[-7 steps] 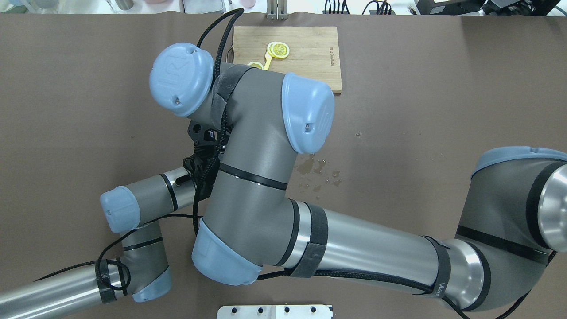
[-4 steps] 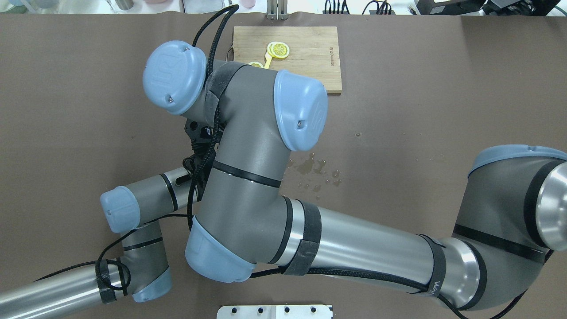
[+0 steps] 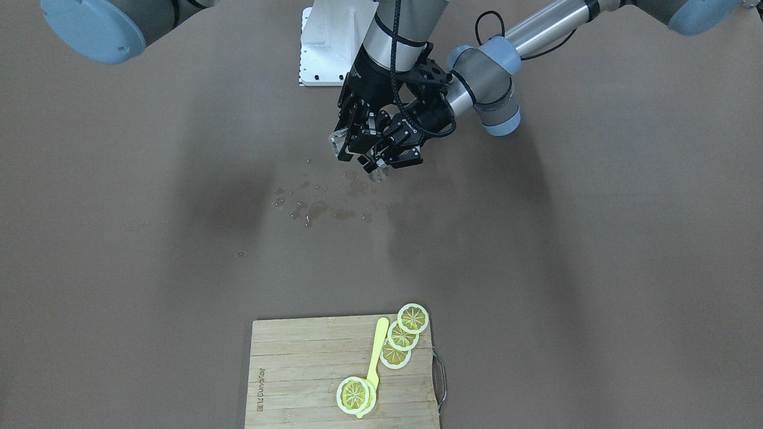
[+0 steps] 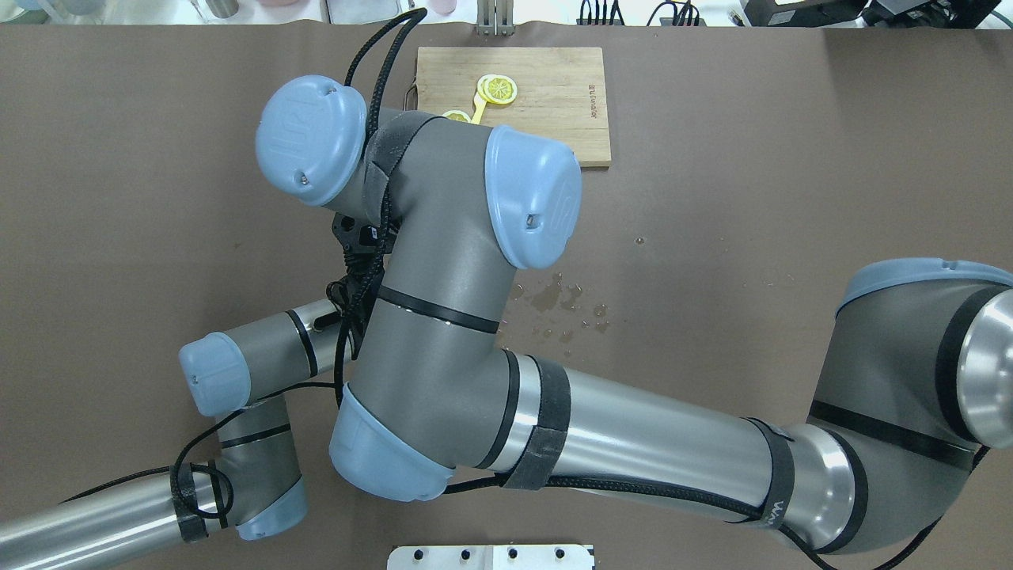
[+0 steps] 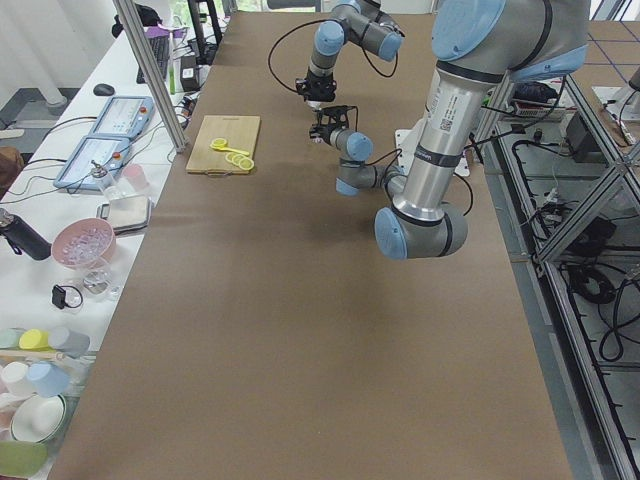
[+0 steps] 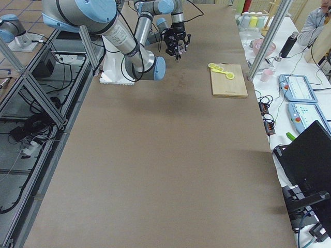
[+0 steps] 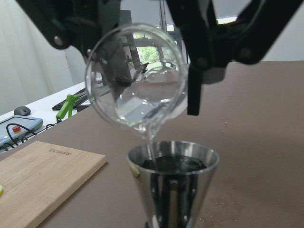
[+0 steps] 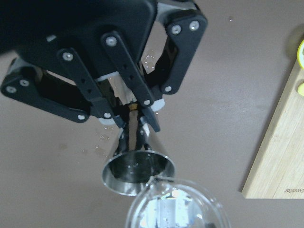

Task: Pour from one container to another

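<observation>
In the left wrist view the small clear glass cup (image 7: 137, 80) is tipped over, and a thin stream runs from its lip into the silvery jigger (image 7: 173, 180) just below. My right gripper (image 7: 137, 71) is shut on the cup, its black fingers (image 7: 194, 71) on either side. The right wrist view shows my left gripper (image 8: 135, 121) shut on the waist of the jigger (image 8: 137, 166), with the cup (image 8: 175, 204) at the bottom edge. From the front, both grippers meet over the table: right gripper (image 3: 351, 140), left gripper (image 3: 396, 158). The overhead view hides them under the right arm.
Spilled drops (image 3: 310, 208) wet the brown table just beyond the grippers. A wooden cutting board (image 3: 298, 369) with lemon slices (image 3: 402, 336) and a yellow spoon lies at the far side. The white base plate (image 3: 328, 53) sits by the robot.
The right arm's wrist and elbow have shifted a little to the left in the overhead view. The left arm has stayed where it was.
</observation>
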Motion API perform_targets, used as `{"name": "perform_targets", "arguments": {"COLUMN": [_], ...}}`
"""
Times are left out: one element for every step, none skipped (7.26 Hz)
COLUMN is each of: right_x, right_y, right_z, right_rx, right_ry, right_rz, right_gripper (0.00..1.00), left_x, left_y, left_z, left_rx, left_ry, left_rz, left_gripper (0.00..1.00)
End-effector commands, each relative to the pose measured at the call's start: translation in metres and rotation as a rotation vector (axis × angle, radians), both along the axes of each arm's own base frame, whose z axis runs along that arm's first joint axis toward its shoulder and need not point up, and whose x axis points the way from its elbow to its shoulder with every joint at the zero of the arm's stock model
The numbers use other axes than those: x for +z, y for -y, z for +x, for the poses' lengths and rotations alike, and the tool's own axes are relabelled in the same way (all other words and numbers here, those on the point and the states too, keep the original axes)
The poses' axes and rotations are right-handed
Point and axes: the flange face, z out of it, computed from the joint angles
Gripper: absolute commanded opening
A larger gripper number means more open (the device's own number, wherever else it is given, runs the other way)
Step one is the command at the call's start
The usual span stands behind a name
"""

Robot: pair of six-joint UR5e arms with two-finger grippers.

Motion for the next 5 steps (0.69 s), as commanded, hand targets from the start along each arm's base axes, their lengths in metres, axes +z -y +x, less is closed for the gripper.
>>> {"name": "perform_targets", "arguments": {"right_x": [0.0005, 0.0000, 0.0005, -0.0004, -0.0019], "right_y": [0.0011, 0.0009, 0.0027, 0.0040, 0.0065], "right_z": [0.0005, 0.0009, 0.0017, 0.0033, 0.0070], "right_rx": [0.004, 0.004, 0.006, 0.008, 0.013], "right_ry": [-0.003, -0.002, 0.002, 0.010, 0.017], "right_rz": [0.004, 0.005, 0.005, 0.008, 0.008], "right_gripper": [0.00, 0.00, 0.00, 0.00, 0.00], "left_x": [0.0007, 0.0007, 0.0000, 0.0000, 0.0000], "left_y": [0.0002, 0.0002, 0.0000, 0.0000, 0.0000], "left_z": [0.0004, 0.0004, 0.0000, 0.0000, 0.0000], "left_rx": [0.000, 0.000, 0.000, 0.000, 0.000], "left_ry": [0.001, 0.001, 0.000, 0.000, 0.000], "left_rz": [-0.001, -0.001, 0.000, 0.000, 0.000], "left_gripper": [0.00, 0.00, 0.00, 0.00, 0.00]}}
